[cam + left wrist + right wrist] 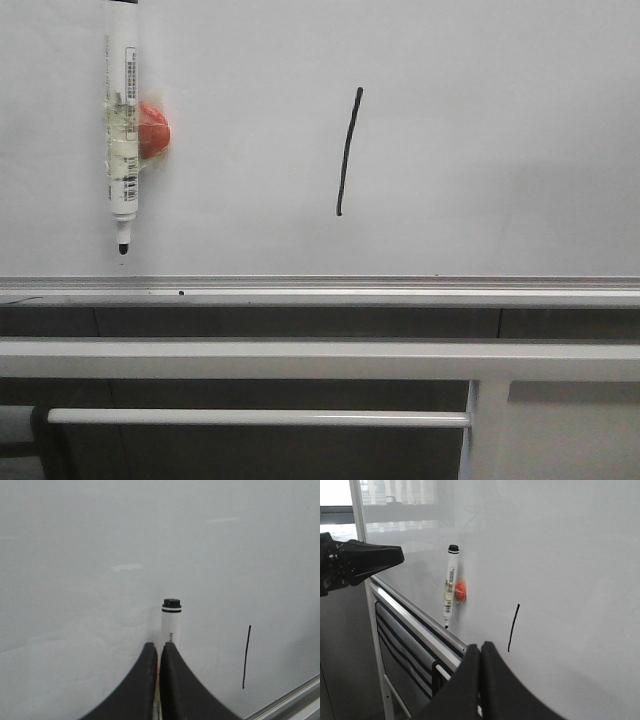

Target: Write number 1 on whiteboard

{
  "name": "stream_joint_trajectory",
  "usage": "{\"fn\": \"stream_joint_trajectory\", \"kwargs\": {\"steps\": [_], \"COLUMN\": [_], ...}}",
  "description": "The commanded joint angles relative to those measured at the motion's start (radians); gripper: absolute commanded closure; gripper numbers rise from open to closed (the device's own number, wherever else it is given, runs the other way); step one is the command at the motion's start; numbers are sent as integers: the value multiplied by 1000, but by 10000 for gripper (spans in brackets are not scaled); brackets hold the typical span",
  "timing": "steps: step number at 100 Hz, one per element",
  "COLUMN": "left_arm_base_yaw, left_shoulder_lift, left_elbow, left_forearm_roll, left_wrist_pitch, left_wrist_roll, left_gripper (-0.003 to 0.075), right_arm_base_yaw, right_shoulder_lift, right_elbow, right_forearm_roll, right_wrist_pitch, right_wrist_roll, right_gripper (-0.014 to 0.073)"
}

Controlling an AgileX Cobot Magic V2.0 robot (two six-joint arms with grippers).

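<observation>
The marker hangs uncapped on its red magnet at the left of the whiteboard; a knock could drop it or smear ink. The number 1 stands mid-board, finished; the left gripper and right gripper are both clenched on nothing, so a stray brush could smudge the stroke.

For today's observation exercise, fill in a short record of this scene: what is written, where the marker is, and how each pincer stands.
board: white board with a silver bottom rail
mark: one thin black slanted stroke, reads as a 1
marker: marker hangs tip down on the board, beside a red magnet, left of the stroke
left pincer: left pincer shut, empty, apart from the marker
right pincer: right pincer shut, empty
</observation>
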Motion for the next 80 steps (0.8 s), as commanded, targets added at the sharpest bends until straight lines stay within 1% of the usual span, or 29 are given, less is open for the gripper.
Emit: {"fn": "stream_joint_trajectory", "kwargs": {"steps": [1, 7, 12, 21, 26, 34, 46, 67, 71, 80], "left_arm_base_yaw": [-8, -8, -8, -8, -8, -8, -8, -8, -8, -8], "left_shoulder_lift": [-56, -105, -145, -218, -257, -313, -367, -394, -394, -394], "left_elbow": [-79, -137, -180, -226, -228, -228, -228, -228, -228, -228], "left_forearm_roll": [-33, -99, -174, -315, -351, -385, -383, -381, -389, -399], "left_wrist_pitch": [76, 193, 259, 327, 349, 374, 388, 411, 440, 513], "left_wrist_roll": [162, 297, 405, 529, 582, 603, 603, 594, 568, 567], "left_gripper": [741, 741, 741, 741, 741, 741, 741, 741, 741, 741], "right_arm_base_yaw": [-5, -5, -5, -5, -5, -5, -5, -5, -5, -5], "right_shoulder_lift": [8, 8, 8, 8, 8, 8, 8, 8, 8, 8], "right_elbow": [-28, -28, -28, -28, -28, -28, -28, -28, -28, -28], "right_forearm_roll": [14, 14, 14, 14, 14, 14, 14, 14, 14, 14], "right_wrist_pitch": [15, 15, 15, 15, 15, 17, 15, 15, 15, 15], "right_wrist_roll": [-6, -6, -6, -6, -6, -6, -6, -6, -6, -6], "right_gripper": [657, 657, 657, 657, 657, 657, 657, 657, 657, 657]}}
